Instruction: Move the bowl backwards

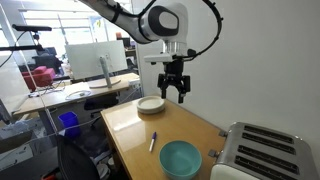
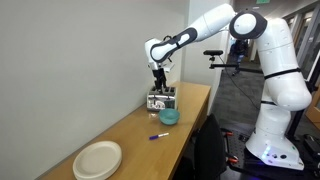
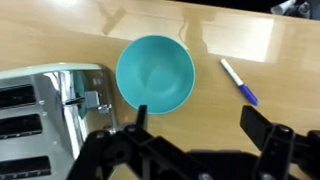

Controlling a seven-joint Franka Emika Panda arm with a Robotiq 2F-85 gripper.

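In an exterior view the bowl (image 1: 181, 158) sits empty on the table (image 1: 125, 125) beside the toaster (image 1: 262, 150). The gripper (image 1: 175, 92) hangs above it, spread and holding nothing. In an exterior view the bowl (image 2: 169, 117) lies just before the toaster (image 2: 161, 101). In the wrist view the bowl (image 3: 155, 73) is empty and the jaws stand wide apart, clear of it.

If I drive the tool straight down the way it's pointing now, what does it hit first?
Most likely the round teal plastic bowl: the wrist view shows it ahead of the open tool, with nothing between. Depth is unclear, so it may catch the bowl's near rim or the wooden table beside it.
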